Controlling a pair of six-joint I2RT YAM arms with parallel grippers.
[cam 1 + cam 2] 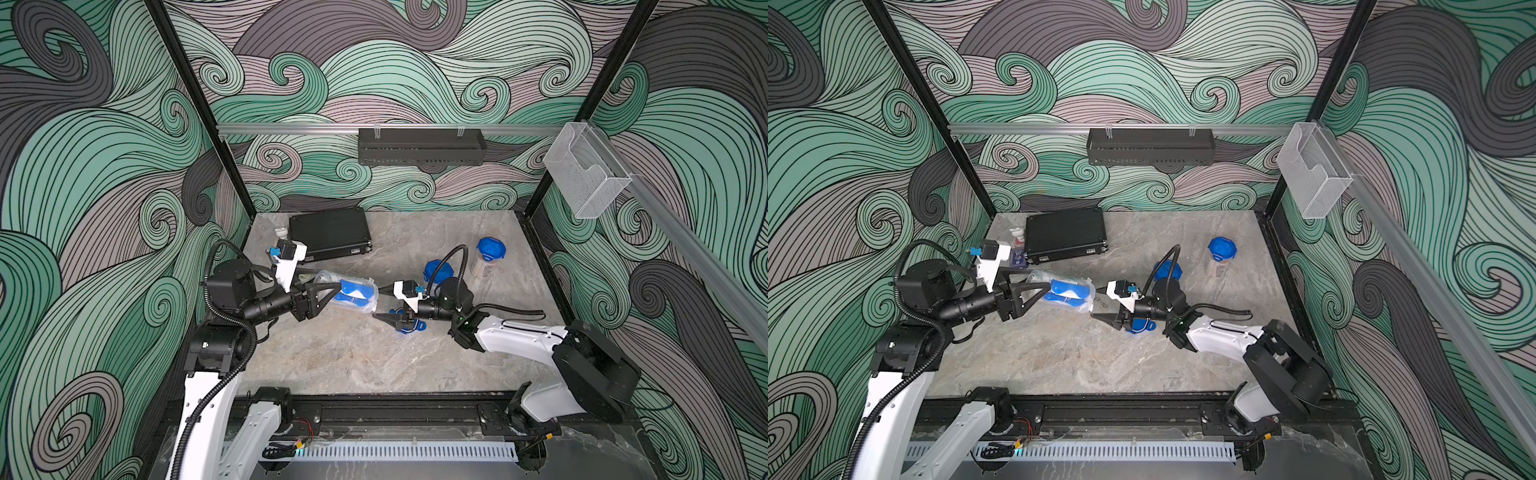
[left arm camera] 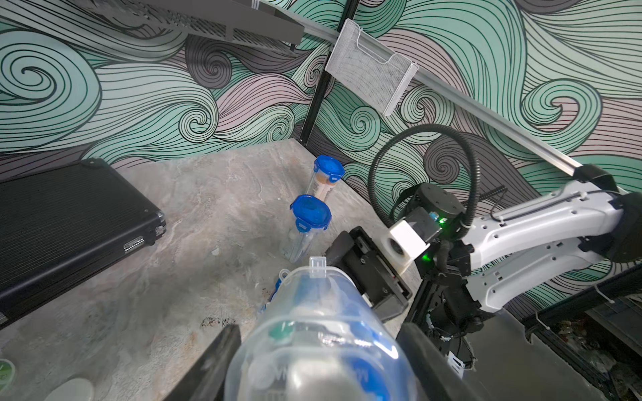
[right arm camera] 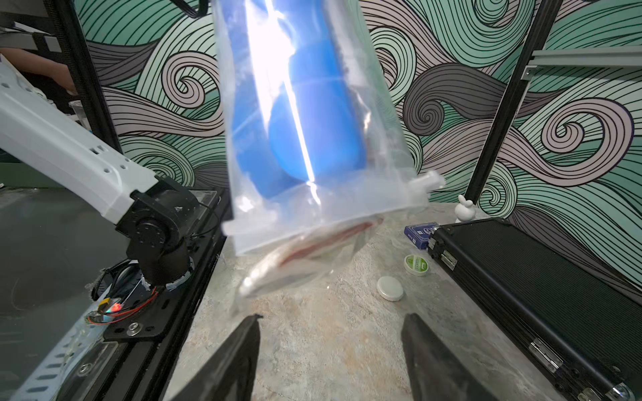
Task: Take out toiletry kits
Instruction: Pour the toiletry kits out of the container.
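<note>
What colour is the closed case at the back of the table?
Black, finely ribbed; the case shows best in the left wrist view.

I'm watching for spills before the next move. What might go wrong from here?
1. A blurred clear-wrapped packet hangs out of the mouth of the clear container; the right pincer is open and off it, so it may drop.
2. The left pincer holds that container on its side, so the blue pouches might slide out too.
3. The right arm sits close to an upright blue-lidded container and might tip it.
</note>
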